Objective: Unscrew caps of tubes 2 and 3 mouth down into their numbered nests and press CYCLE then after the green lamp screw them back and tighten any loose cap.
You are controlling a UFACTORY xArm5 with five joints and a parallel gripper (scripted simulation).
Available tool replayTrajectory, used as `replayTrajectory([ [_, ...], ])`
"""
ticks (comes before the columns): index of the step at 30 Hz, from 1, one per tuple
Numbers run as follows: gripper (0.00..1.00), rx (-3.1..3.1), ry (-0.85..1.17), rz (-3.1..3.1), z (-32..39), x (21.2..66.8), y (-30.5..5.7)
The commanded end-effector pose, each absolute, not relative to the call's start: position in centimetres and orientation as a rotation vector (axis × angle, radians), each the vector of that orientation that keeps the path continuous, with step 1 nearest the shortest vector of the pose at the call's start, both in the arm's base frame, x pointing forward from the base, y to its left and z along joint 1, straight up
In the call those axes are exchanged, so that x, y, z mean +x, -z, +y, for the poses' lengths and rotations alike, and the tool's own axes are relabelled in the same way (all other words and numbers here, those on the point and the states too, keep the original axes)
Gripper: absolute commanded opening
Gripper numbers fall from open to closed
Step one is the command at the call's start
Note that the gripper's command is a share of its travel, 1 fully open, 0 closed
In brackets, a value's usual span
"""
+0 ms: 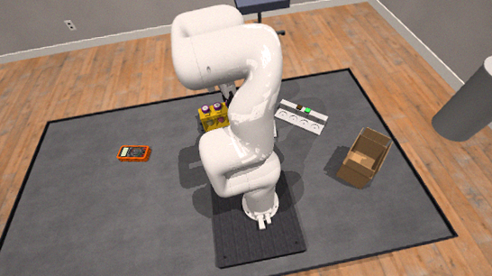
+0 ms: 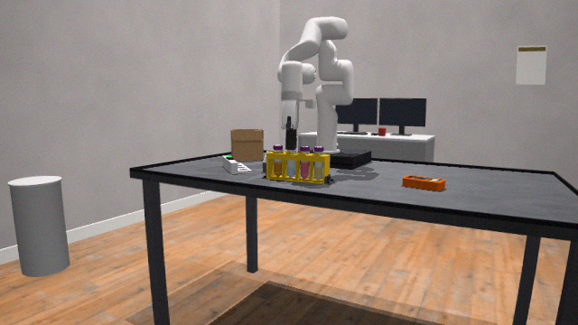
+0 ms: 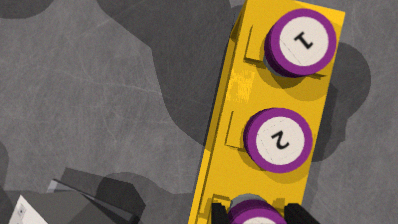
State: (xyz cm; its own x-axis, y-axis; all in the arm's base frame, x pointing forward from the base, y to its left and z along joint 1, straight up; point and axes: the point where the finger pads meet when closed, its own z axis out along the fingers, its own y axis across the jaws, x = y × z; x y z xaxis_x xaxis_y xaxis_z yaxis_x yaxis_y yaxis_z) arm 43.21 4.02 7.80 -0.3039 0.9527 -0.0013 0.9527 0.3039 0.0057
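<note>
The yellow decapping rack (image 3: 272, 115) holds tubes with purple caps. In the wrist view, cap 1 (image 3: 301, 41) and cap 2 (image 3: 278, 140) sit on their tubes. My gripper (image 3: 257, 214) is at the bottom edge, shut on the purple cap of tube 3 (image 3: 256, 212), which sits at its rack position. Tube 4 is out of the wrist view. In the exterior view, the gripper (image 2: 291, 137) stands upright over the rack (image 2: 298, 167). The white cap tray (image 1: 301, 116) lies to the right of the rack, its nests look empty, and its green lamp (image 1: 308, 110) is lit.
An orange multimeter (image 1: 133, 152) lies on the left of the mat. An open cardboard box (image 1: 365, 157) lies on the right. The arm hides the key housing in the top view. A pale corner (image 3: 22, 212) shows at the lower left of the wrist view.
</note>
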Motion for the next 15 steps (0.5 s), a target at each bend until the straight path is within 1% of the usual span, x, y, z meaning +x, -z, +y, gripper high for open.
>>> replayTrajectory([
  [1, 0.0, 2.002, -0.017, 2.416, 4.04, 43.35, -7.91],
  [15, 0.0, 2.444, -0.018, 1.972, 4.04, 43.35, -7.84],
])
